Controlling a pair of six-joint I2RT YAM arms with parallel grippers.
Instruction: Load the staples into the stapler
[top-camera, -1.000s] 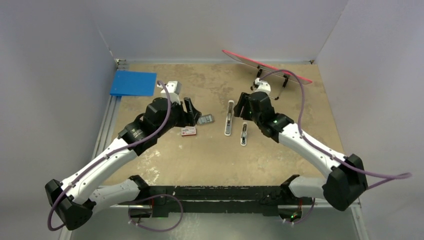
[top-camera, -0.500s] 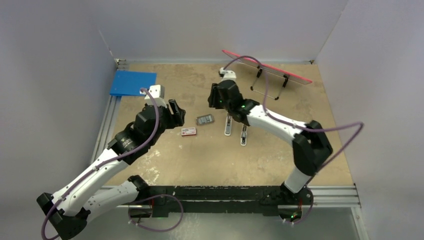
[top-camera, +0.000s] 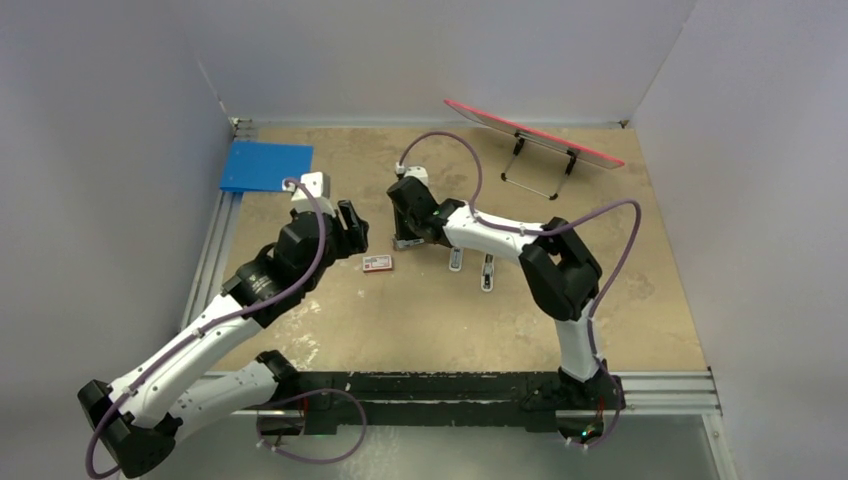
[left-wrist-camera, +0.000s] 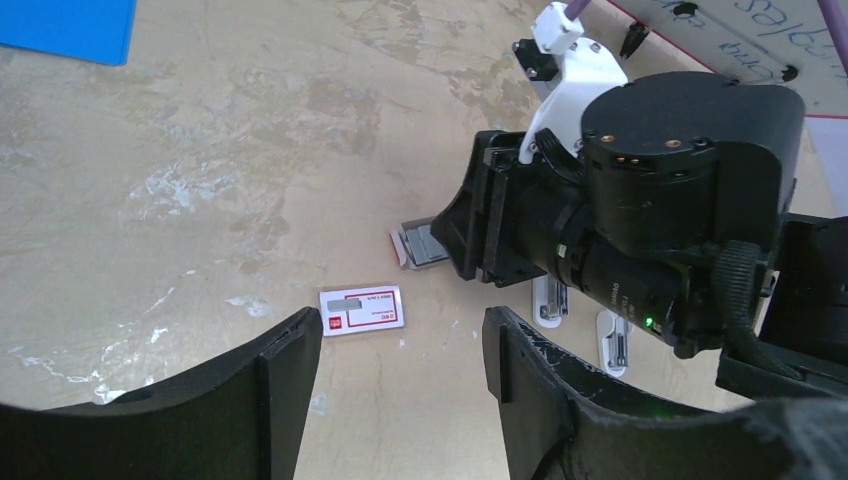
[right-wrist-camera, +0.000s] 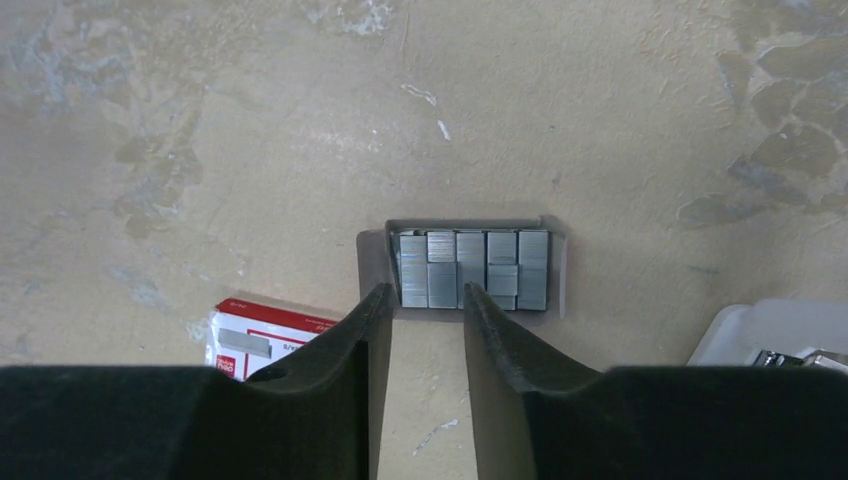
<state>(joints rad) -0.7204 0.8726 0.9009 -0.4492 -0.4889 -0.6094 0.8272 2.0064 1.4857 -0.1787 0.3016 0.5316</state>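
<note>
The staples (right-wrist-camera: 470, 268) are dark-grey strips lying side by side in a shallow open tray (left-wrist-camera: 422, 245). My right gripper (right-wrist-camera: 425, 292) hovers at the tray's near edge, its jaws narrowly open and its tips on either side of the left strips; bare table shows between the fingers. In the top view the right gripper (top-camera: 408, 228) hides the tray. The stapler (top-camera: 456, 258), a slim white bar, lies just right of it, half covered by the arm. My left gripper (left-wrist-camera: 400, 345) stands open and empty above the table, near the red-and-white box (left-wrist-camera: 362, 309).
A shorter white piece (top-camera: 487, 272) lies right of the stapler. A blue flat board (top-camera: 266, 166) sits at the back left. At the back right a red-edged board (top-camera: 535, 135) leans on a wire stand. Grey walls close in three sides.
My right arm has swung left from above the stapler to the staples tray, and its jaws have narrowed. The left gripper has drawn back leftward from the tray.
</note>
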